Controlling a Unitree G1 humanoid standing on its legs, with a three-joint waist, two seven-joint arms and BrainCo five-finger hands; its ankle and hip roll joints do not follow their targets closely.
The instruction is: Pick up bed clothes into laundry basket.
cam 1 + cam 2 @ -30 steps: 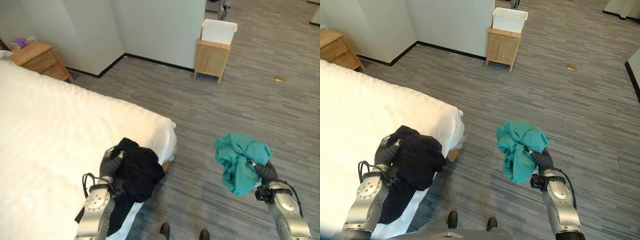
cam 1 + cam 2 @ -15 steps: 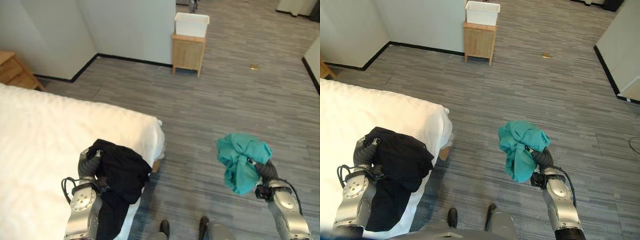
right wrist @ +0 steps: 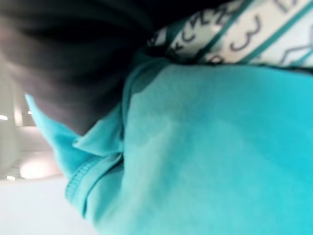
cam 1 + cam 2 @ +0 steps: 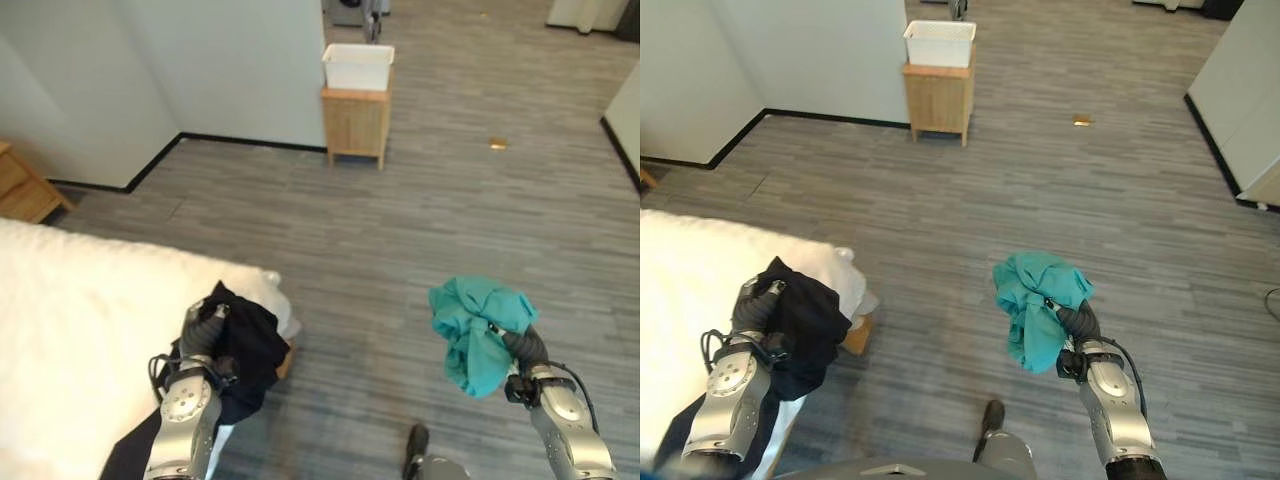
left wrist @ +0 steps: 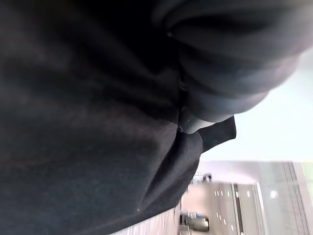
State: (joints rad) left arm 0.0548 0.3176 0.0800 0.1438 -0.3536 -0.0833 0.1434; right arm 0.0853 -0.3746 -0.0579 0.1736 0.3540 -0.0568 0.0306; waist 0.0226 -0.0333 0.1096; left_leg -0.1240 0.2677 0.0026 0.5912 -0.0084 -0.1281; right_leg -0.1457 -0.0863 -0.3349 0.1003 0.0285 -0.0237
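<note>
Carry step: both hands loaded, nothing dropped off yet.

Left hand (image 4: 207, 330) is clamped on the black garment (image 4: 250, 345). Cloth is bunched over the hand and trails down past the wrist over the corner of the bed (image 4: 80, 330), which sits directly under and to the left of that hand. Its wrist view shows black fabric pressed up close.

Right hand (image 4: 1077, 322) is clamped on the teal garment (image 4: 1040, 305), held up over bare floor (image 4: 1040, 190), cloth draped over the fingers and hanging just below. Its wrist view shows teal fabric with a printed label.

White basket (image 4: 357, 66) sits on a small wooden stand (image 4: 355, 122) by the wall, far ahead of both hands, roughly between them and closer to the left hand's line.

Next move, my read: walk up to the stand, raise each hand above the basket rim, release. The black trailing end looks likely to drag or snag on the bed corner, so lift it before moving off.

Count: two garments (one black, one teal), one basket, one stand, one bed. One small yellowish scrap (image 4: 497, 143) on the floor past the right hand; can't tell what it is.
</note>
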